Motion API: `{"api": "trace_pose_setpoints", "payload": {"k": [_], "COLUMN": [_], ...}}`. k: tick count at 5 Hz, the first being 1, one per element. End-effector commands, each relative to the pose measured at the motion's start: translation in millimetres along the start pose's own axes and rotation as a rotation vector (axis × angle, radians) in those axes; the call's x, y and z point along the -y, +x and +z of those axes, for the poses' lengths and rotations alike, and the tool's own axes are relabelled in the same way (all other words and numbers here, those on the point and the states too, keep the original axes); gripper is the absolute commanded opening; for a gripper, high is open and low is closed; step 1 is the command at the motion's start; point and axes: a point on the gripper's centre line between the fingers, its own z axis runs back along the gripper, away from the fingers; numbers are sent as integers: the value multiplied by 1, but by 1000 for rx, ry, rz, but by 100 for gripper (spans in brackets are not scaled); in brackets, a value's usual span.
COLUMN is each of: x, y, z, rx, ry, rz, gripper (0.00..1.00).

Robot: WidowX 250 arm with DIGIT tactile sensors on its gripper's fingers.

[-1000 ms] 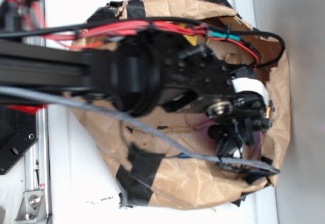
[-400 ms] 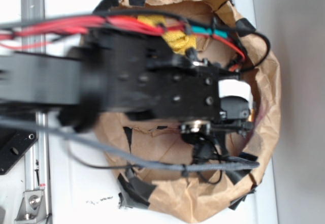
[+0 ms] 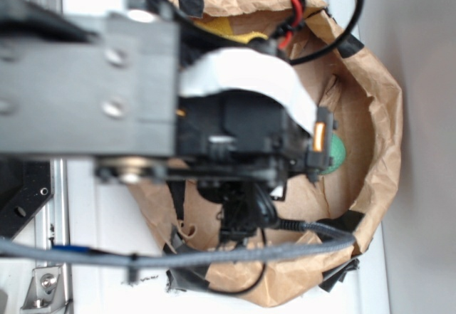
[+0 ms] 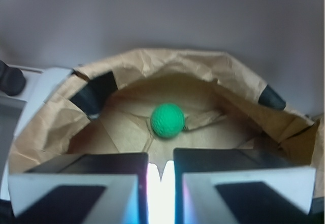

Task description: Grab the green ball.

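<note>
The green ball is small, round and dimpled, and lies on the floor of a brown paper bag. In the wrist view it is just ahead of my gripper, a little right of the narrow slit between the jaws. The jaws stand almost together with nothing between them. From the exterior view only a sliver of the green ball shows at the right edge of my black arm, which covers the fingers and most of the bag's inside.
The crumpled paper bag wall rings the ball, patched with black tape. A yellow cloth peeks out at the bag's far side. A grey cable crosses low; a metal rail runs on the left.
The arm has come closer to the exterior camera and shifted, filling more of the view. The green ball, hidden before, now shows at the arm's right edge.
</note>
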Motion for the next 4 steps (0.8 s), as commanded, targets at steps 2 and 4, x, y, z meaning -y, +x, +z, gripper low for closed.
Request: {"api": "trace_pose_setpoints", "payload": {"k": [2, 4], "x": [1, 8], "y": [14, 18], "z": [-96, -154], "rx": [58, -6], "ry": [-92, -199], "rz": [-240, -259], "gripper": [100, 100]}}
